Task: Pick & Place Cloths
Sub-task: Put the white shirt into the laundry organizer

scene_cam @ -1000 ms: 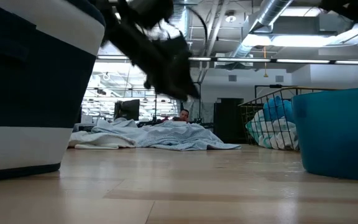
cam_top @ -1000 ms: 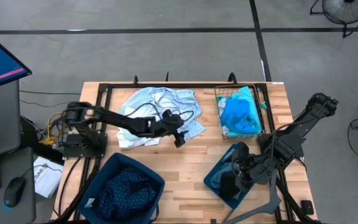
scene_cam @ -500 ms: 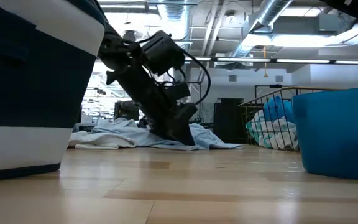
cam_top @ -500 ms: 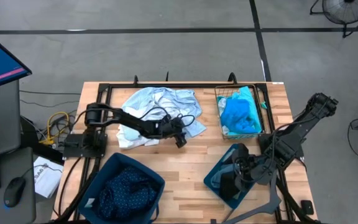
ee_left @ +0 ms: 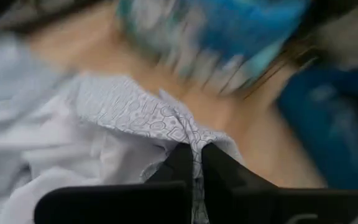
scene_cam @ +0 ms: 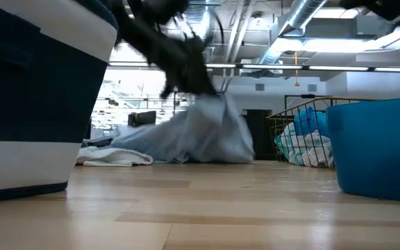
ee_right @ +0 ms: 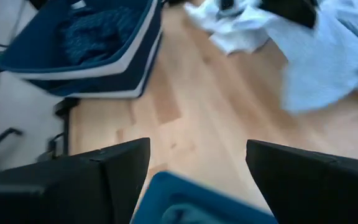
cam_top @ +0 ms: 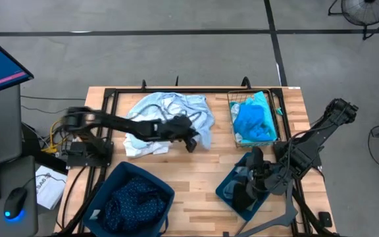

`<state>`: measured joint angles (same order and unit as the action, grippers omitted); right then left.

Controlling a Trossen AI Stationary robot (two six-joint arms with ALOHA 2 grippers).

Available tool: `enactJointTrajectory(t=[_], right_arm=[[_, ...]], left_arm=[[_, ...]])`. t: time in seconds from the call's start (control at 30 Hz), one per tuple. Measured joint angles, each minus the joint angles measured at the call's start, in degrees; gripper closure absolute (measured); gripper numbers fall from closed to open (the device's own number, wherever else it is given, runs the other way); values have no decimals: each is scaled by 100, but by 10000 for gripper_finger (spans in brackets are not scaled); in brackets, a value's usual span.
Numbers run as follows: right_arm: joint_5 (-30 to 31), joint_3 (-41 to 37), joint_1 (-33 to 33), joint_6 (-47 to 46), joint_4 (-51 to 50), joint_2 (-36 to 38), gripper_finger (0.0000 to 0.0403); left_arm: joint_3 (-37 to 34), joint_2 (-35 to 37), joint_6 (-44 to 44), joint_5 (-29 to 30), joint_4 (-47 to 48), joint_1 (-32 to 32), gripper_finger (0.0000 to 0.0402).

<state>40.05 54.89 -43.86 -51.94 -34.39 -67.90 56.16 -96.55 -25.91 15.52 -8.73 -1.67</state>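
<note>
Near the table's far edge, left of centre, the pale blue cloth [cam_top: 170, 122] lies crumpled, its long axis running left to right along that edge. The left gripper [cam_top: 189, 140] has its fingers [ee_left: 191, 163] pinched together on the cloth's right-hand end, pulling it up into a peak [scene_cam: 214, 125]. The right gripper [cam_top: 241, 191], fingers apart, hovers over the teal bin [cam_top: 229, 187] by the near right corner.

Two dark-teal bins [cam_top: 135, 198] [cam_top: 245, 186], one wire basket [cam_top: 275, 118], two arms, several cloths [cam_top: 166, 118].
</note>
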Motion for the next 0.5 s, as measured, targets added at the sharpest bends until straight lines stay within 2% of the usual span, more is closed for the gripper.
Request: enactJointTrajectory(t=[0.17, 0.33, 0.4, 0.5], right_arm=[[329, 0, 354, 738, 44, -1, 143], [507, -2, 1194, 2073, 693, -2, 143], [411, -2, 1554, 2765, 1218, -2, 143], [-160, -2, 2077, 3769, 2011, -2, 143]], left_arm=[[-7, 1456, 562, 54, -44, 252, 401], [9, 2600, 784, -43, -121, 448, 401], [9, 2917, 894, -116, -178, 536, 401], [9, 3257, 992, -263, -209, 642, 401]])
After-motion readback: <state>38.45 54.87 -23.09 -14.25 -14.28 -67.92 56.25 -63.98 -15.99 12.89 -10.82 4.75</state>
